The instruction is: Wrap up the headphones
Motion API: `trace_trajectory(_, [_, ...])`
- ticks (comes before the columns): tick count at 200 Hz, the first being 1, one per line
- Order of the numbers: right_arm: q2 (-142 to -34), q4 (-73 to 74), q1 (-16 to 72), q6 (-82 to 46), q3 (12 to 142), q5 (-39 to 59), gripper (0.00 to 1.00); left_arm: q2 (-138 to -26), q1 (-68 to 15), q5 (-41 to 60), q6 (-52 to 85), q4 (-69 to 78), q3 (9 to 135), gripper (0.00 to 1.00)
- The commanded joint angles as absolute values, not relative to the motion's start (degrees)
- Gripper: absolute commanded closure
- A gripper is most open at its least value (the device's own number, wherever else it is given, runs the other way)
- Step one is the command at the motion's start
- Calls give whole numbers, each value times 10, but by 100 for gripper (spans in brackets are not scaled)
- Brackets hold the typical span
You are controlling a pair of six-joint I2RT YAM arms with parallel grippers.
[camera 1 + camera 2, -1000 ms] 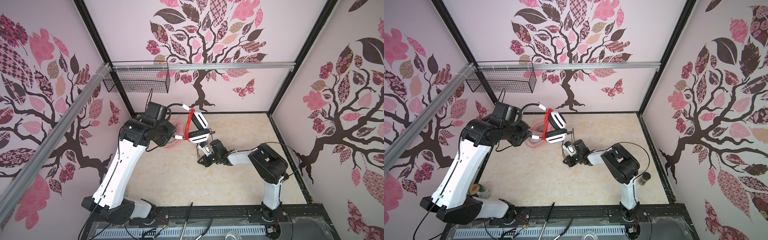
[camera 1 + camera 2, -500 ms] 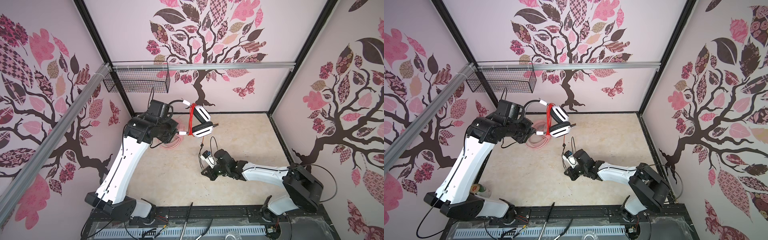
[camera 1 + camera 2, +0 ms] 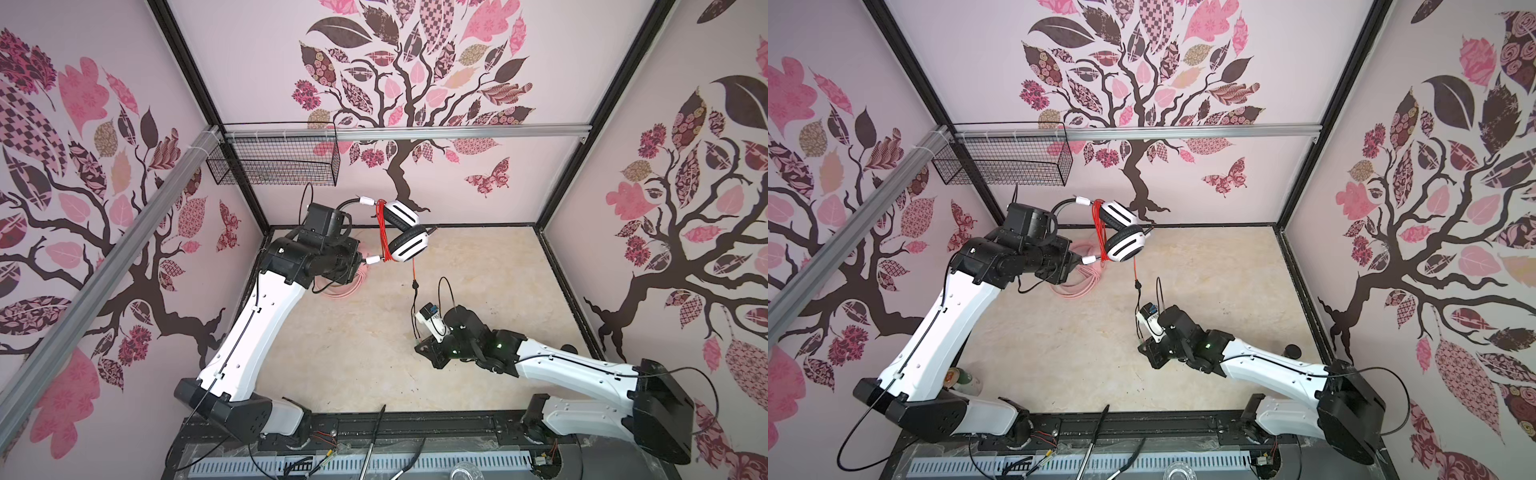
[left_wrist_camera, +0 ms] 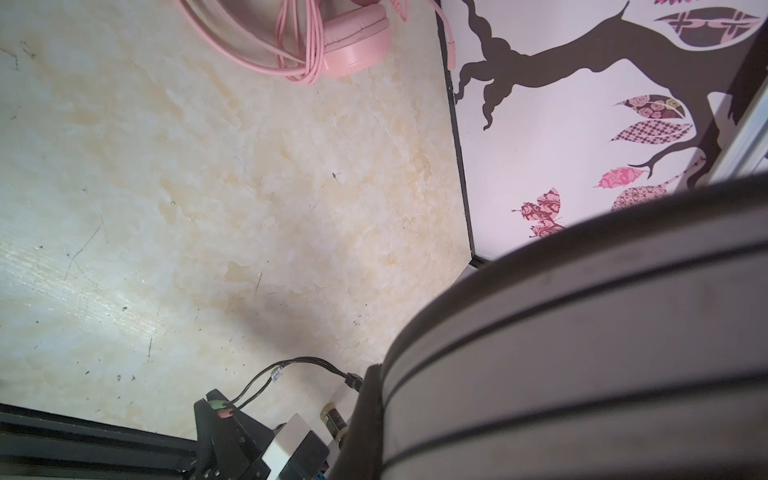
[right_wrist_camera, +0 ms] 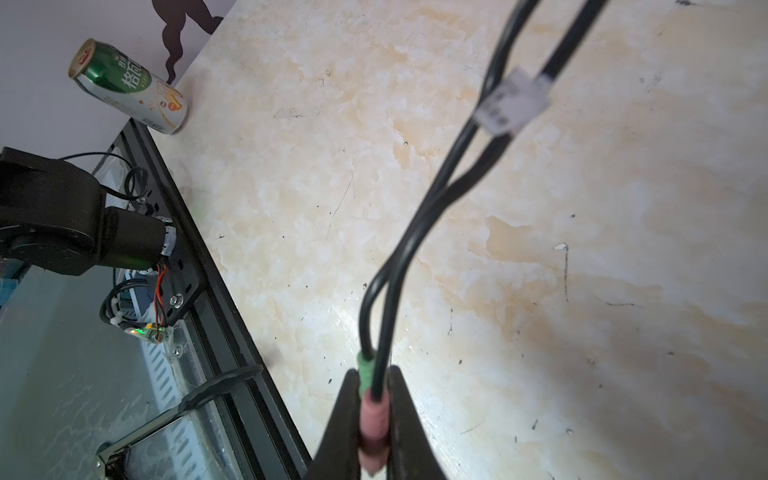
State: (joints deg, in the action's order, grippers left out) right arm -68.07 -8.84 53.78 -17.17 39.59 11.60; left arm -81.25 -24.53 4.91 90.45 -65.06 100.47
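Below the white-and-black headset (image 3: 409,245), well apart from it, my right gripper (image 5: 374,374) is pinched tight on the plugs (image 5: 371,419) (pink and green together).

Spotter: And the headset itself?

Me: Up off the table (image 3: 353,361), with my left gripper (image 3: 359,264) closed on its band just beside the lower earcup (the fingertips themselves are hidden from me). I see the orange-red cord (image 3: 383,232) wound in loops that run from one band end to the other. The leftover tail drops from those loops down to my right gripper.

Spotter: So which arm makes the next turn?

Me: The right, I judge (it has the free end; the left only holds the frame). I'd carry the plugs up and around along the loops' long line.

Spotter: And the pink headset (image 4: 353,45)?

Me: Lying on the table beneath the white-and-black one, on my left gripper's side, with its cord apparently bundled already.
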Motion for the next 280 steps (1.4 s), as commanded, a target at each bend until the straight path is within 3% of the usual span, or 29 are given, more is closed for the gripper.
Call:
trace_trajectory(1, [-696, -154, 571, -152, 445, 77, 100, -803, -246, 83, 947, -576, 1002, 100])
trace_trajectory(92, [-796, -184, 674, -129, 542, 79, 100, -846, -246, 122, 954, -541, 975, 100])
trace_trajectory(175, [-725, -303, 688, -109, 595, 56, 100, -839, -246, -127, 866, -628, 973, 100])
trace_trajectory(239, [-649, -281, 688, -109, 601, 148, 100, -841, -249, -169, 852, -619, 928, 100])
trace_trajectory(280, [-634, -292, 688, -101, 652, 157, 100, -823, -255, -160, 850, -611, 876, 100])
